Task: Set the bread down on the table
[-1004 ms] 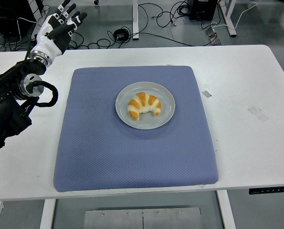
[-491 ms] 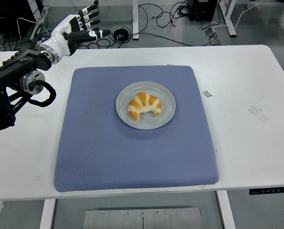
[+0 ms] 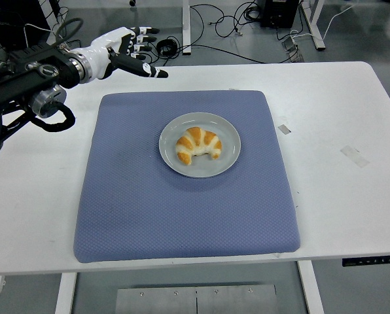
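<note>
A golden croissant with pale stripes [image 3: 197, 146] lies on a round grey plate [image 3: 230, 133] in the middle of a blue mat [image 3: 182, 209]. My left hand [image 3: 135, 51] hovers over the table's far left, beyond the mat's back left corner, well up and left of the plate. Its white and black fingers are spread and point right, holding nothing. The right arm does not show.
The white table [image 3: 339, 131] extends around the mat, with two small tape marks [image 3: 284, 129] on the right side. Cables and desk legs lie on the floor beyond the far edge.
My left arm has swung to the right and turned, so the open hand now points right along the mat's far edge. The croissant and plate have not moved.
</note>
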Robot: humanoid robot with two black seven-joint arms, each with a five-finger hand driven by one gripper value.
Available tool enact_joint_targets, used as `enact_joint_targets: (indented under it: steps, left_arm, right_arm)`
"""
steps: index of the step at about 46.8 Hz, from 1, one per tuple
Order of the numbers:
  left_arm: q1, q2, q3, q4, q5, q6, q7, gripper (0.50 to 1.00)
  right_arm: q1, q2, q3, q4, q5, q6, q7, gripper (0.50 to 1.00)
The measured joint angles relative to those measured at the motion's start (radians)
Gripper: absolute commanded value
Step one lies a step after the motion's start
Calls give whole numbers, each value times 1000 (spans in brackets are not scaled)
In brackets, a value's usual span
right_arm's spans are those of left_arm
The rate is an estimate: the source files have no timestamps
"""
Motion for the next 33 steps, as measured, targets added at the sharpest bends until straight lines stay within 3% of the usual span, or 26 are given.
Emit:
enact_joint_targets:
  steps: [10, 21, 33]
  left_arm:
    - [-129, -9, 212, -43, 0, -1, 12, 975]
    - [-173, -44, 298, -95, 167, -2, 9, 977]
    - [-209, -80, 402, -107, 190, -1, 31, 977]
  right_arm:
    - [1, 0, 0, 0, 0, 0, 0, 1000]
    - [0, 0, 0, 0, 0, 0, 0, 1000]
    - [1, 0, 0, 0, 0, 0, 0, 1000]
